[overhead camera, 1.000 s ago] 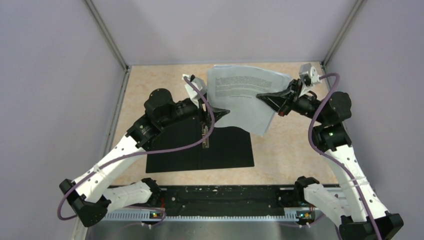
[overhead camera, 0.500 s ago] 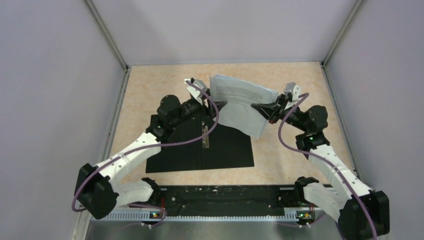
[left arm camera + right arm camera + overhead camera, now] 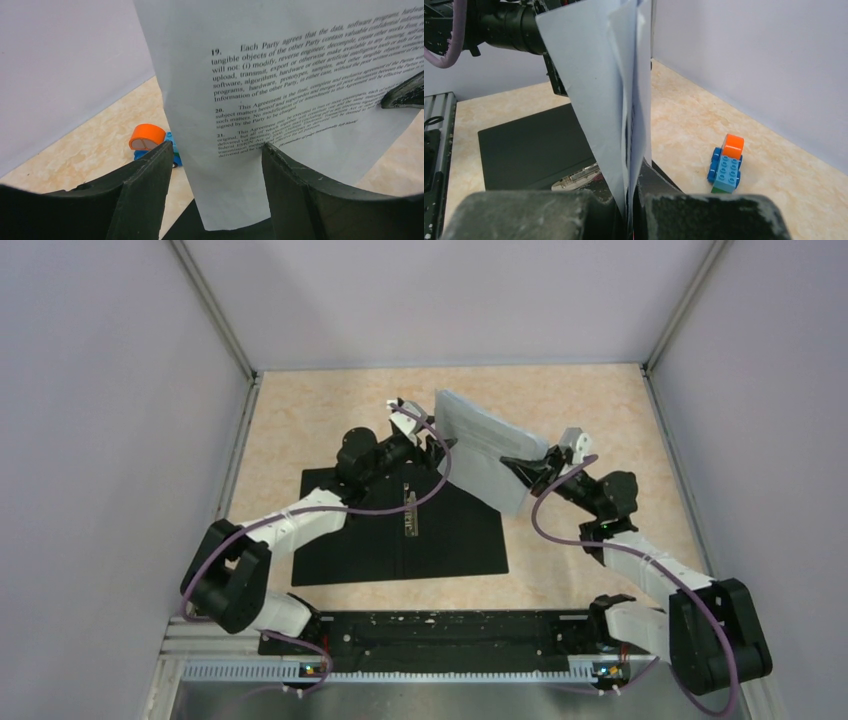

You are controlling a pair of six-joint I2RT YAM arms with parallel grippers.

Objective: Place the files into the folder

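Observation:
The files [image 3: 478, 440], white printed sheets, hang upright and edge-on above the far side of the table. My right gripper [image 3: 512, 464] is shut on their right edge. In the right wrist view the sheets [image 3: 599, 90] rise out of the closed right gripper [image 3: 631, 202]. My left gripper [image 3: 436, 446] is open at the sheets' left side. Seen from the left wrist, the printed page [image 3: 280, 75] hangs in front of the gap of the left gripper [image 3: 217, 150], gripped by neither finger. The folder [image 3: 400, 535] lies open and flat, black inside up, with its metal clip [image 3: 410, 510] at the middle.
A small blue-and-orange toy truck [image 3: 726, 165] stands on the beige table behind the papers; the left wrist view also shows the truck [image 3: 150, 142]. Grey walls [image 3: 120, 440] close in the table on three sides. The black rail [image 3: 440, 640] runs along the near edge.
Both arms have come down closer to the table. The papers have come down and turned more edge-on, still in the right gripper. The left jaws have spread a little wider.

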